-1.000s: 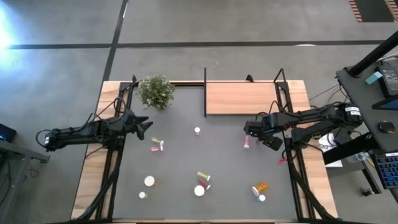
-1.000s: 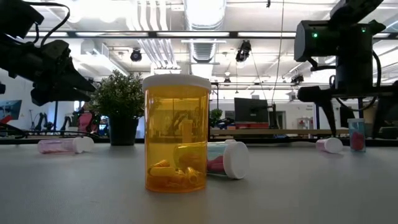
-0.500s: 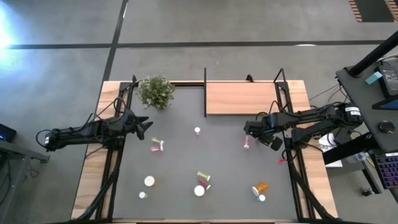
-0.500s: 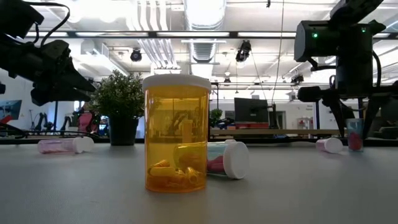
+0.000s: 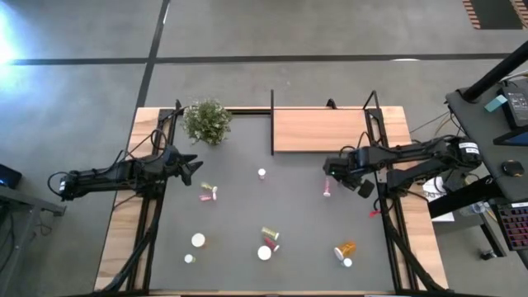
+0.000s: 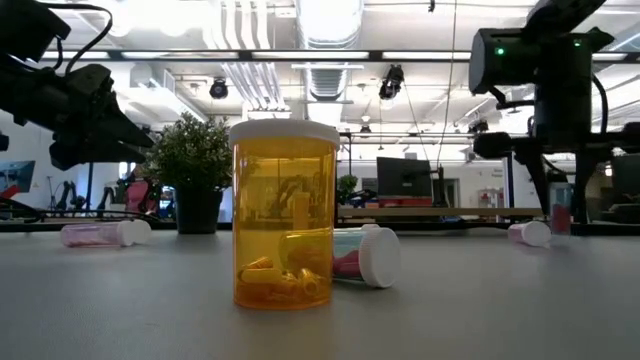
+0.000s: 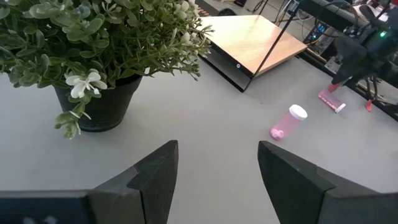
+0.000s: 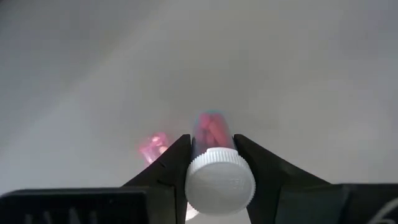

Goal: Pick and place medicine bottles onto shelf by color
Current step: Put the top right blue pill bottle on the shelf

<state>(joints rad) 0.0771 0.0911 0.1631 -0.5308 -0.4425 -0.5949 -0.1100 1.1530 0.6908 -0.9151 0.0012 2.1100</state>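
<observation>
Medicine bottles lie spread over the dark grey tabletop (image 5: 247, 214), and the wooden shelf (image 5: 319, 130) has none on it. The shelf sits at the far edge of the tabletop, with the green potted plant (image 5: 207, 120) to its left.

The right end effector (image 5: 331, 179) is just in front of the shelf's right end. It is pinching a pink medicine bottle (image 8: 212, 134) with a white cap (image 8: 220, 180). In the right wrist view its two dark fingers (image 8: 166, 168) press on both sides of the bottle, just behind the cap. The bottle looks to be off the tabletop, with another pink bottle with a white cap lying on the grey top below it.

The left end effector (image 5: 192, 167) hangs in the air in front of the plant, far from the shelf. Its fingers (image 7: 149, 180) are spread apart and hold nothing.

A small white-capped bottle (image 5: 261, 174) stands in front of the shelf's left corner. A pink bottle (image 5: 207, 194) lies on its side near the left end effector. Farther from the shelf, near the front edge, are a white cap-shaped bottle (image 5: 198, 240), a tiny white one (image 5: 189, 258), a yellow-green bottle (image 5: 270, 234) lying beside another bottle with a white cap (image 5: 265, 252), and an orange bottle (image 5: 345, 249). In the low view the orange bottle (image 6: 284, 214) stands upright, very close to the camera.
</observation>
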